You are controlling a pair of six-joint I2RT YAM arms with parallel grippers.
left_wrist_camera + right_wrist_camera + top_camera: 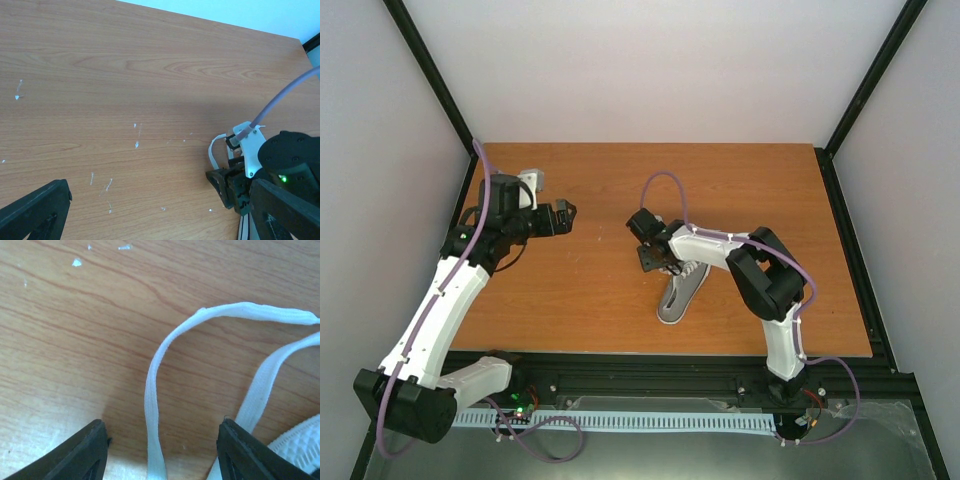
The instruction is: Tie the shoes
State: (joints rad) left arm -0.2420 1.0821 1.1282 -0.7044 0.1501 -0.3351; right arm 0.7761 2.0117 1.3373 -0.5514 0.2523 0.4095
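**Top external view.** The sneaker (682, 293) lies on the worktop (590, 290) right of centre, partly under the right arm. The right gripper (648, 248) hangs low at the sneaker's far end. The left gripper (563, 216) hovers well apart to the left, jaws spread. The laces are too small to trace here.

**Left wrist view.** The left jaws stand fully spread above the worktop and hold nothing. This view shows a lace loop (214, 150) arching up just beside the right gripper, a detail the overhead view does not resolve.

**Right wrist view.** The right jaws are spread and pinch nothing. One white lace (151, 405) runs between the fingertips (80, 452) and touches neither. A second lace (260, 390) lies just beside the right-hand fingertip, with the sneaker's white rubber edge (300, 447) in the corner. Only this view shows that two strands lie close together.

**Procedure (judgement).** The step in hand appears to be taking up one lace.
1. Centre the jaws on the middle strand.
2. Lower until the tips meet the worktop.
3. Close, keeping the second lace outside the jaws.
4. Bring the left gripper in only once the strand is secure.
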